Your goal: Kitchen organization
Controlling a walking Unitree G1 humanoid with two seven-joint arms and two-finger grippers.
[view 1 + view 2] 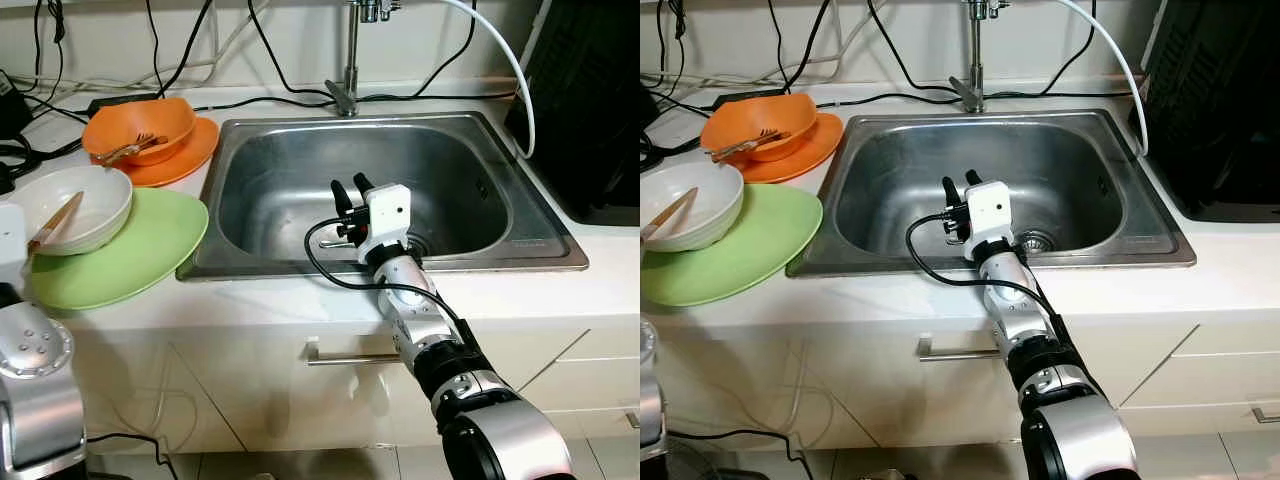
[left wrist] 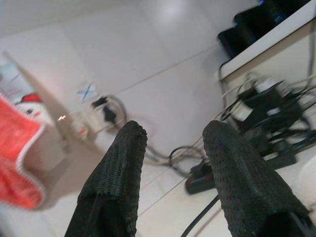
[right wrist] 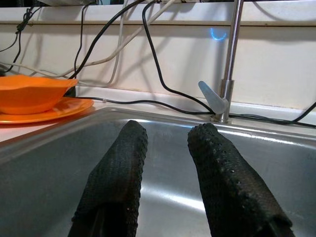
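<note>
**Inspector:** Over the sink (image 1: 300, 135), front half of the basin, the right gripper (image 1: 352, 188) hangs with fingers parted and nothing between them. Its wrist view faces the faucet (image 3: 224, 74) and the black cables (image 3: 153, 59) on the back wall.

**Clerk:** Left gripper (image 2: 173, 148)?

**Inspector:** Fingers spread, empty, aimed at wall tiles and a power strip (image 2: 207, 180).

**Clerk:** Dishes?

**Inspector:** On the counter left of the sink: an orange bowl (image 1: 140, 128) holding a fork (image 1: 128, 149), sitting on an orange plate (image 1: 185, 155); nearer, a white bowl (image 1: 75, 205) with a utensil, resting on a green plate (image 1: 140, 250).

**Clerk:** Readable markings?

**Inspector:** No legible writing; one blue cross mark (image 2: 86, 91) on the wall by a socket.
</note>
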